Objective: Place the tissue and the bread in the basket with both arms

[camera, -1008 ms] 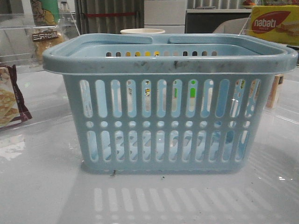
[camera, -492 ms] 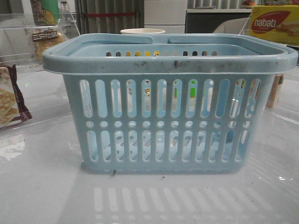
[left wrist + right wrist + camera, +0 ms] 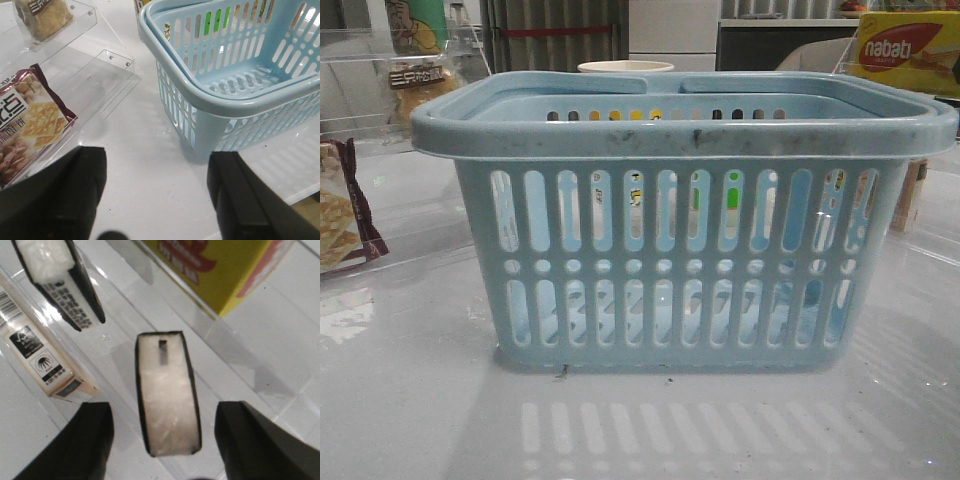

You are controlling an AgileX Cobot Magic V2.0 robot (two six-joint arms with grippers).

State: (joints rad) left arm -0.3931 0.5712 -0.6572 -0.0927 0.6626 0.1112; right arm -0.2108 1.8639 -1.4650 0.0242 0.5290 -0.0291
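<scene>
The light-blue basket (image 3: 685,225) stands mid-table and also shows in the left wrist view (image 3: 235,75); its floor looks bare there. The bread (image 3: 415,85) in its clear wrapper lies on a clear shelf at the far left, and the left wrist view (image 3: 42,17) shows it well ahead of my left gripper (image 3: 157,195). That gripper is open and empty over bare table beside the basket's corner. The tissue (image 3: 167,392), a black-edged packet with a pale top, lies in a clear tray. My right gripper (image 3: 165,440) is open, its fingers either side of the packet's near end, not touching.
A maroon-edged cracker bag (image 3: 27,120) lies on clear trays (image 3: 100,75) left of the basket, also in the front view (image 3: 340,215). A yellow nabati box (image 3: 220,265), a second black-edged packet (image 3: 57,280) and a beige carton (image 3: 40,357) lie round the tissue.
</scene>
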